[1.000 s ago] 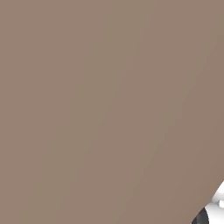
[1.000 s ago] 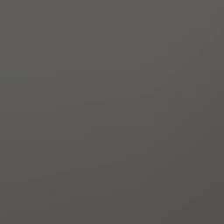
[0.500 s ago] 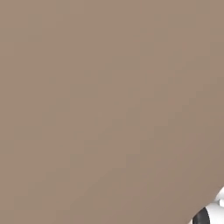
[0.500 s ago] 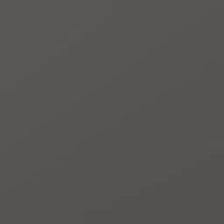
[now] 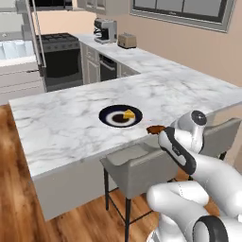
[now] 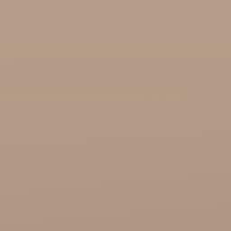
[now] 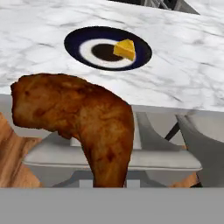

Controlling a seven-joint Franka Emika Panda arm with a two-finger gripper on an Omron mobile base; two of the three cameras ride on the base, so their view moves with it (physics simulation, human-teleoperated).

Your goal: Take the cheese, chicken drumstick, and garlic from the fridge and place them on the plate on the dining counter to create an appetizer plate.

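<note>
Your gripper (image 5: 158, 131) is clamped on the chicken drumstick (image 7: 78, 120), held just short of the dining counter's (image 5: 66, 127) near edge, above the stool (image 5: 137, 163). Carry it forward over that edge to the plate (image 5: 120, 116), set back from it, and lower onto the bare side, away from the cheese (image 5: 128, 114).

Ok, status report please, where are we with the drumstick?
Claw shut on chicken drumstick, short of the dining counter edge, above a stool. Cheese already on plate. Nothing blocking the plate.
</note>
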